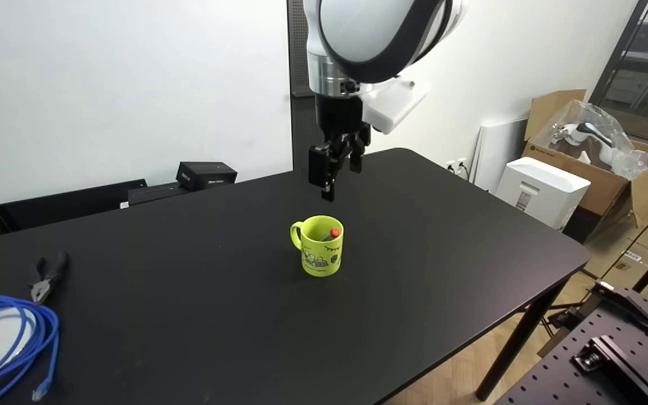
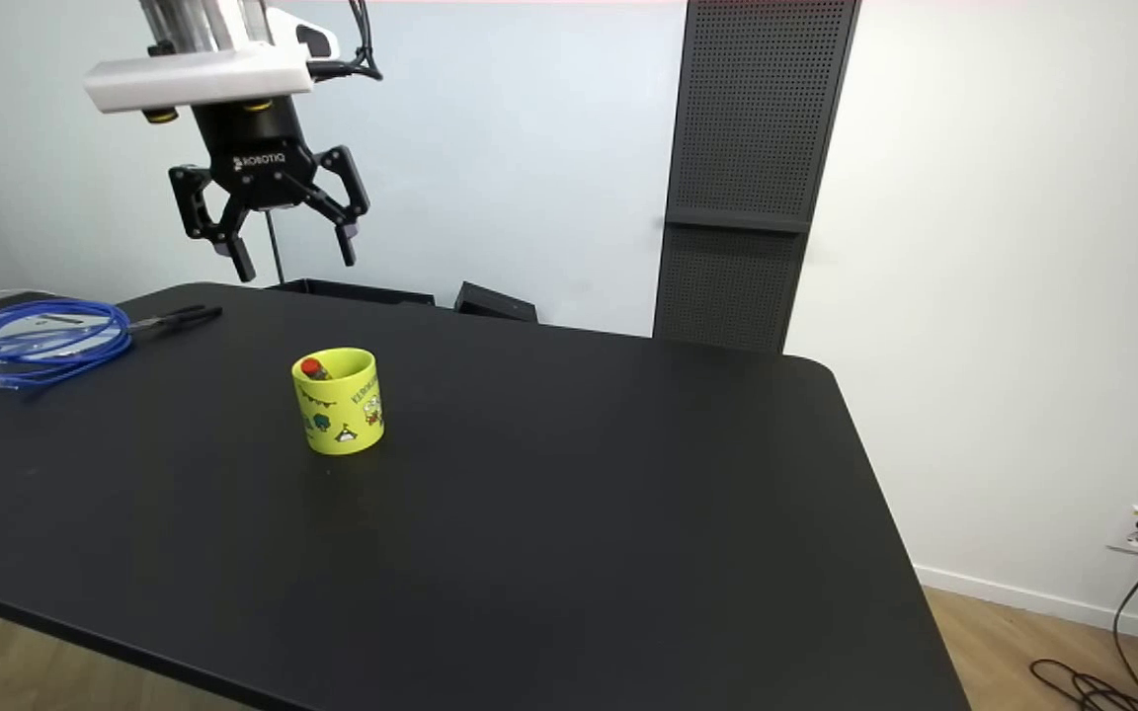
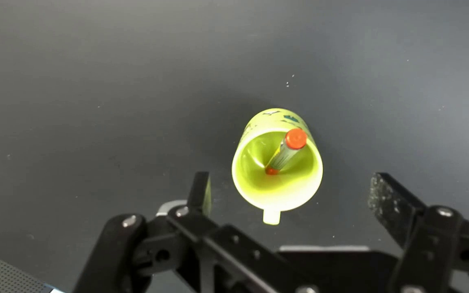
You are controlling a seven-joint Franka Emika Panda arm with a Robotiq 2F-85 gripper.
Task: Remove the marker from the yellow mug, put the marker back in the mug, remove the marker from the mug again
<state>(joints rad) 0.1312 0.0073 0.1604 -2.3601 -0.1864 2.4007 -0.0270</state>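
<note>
Red-capped marker (image 3: 284,156) leans inside the yellow mug (image 3: 283,195), cap (image 3: 296,138) toward one o'clock in the wrist view. I report the fingers (image 3: 393,206) wide apart, holding nothing. For extraction, I should centre them over the cap, descend without striking the mug, and close gently.
</note>
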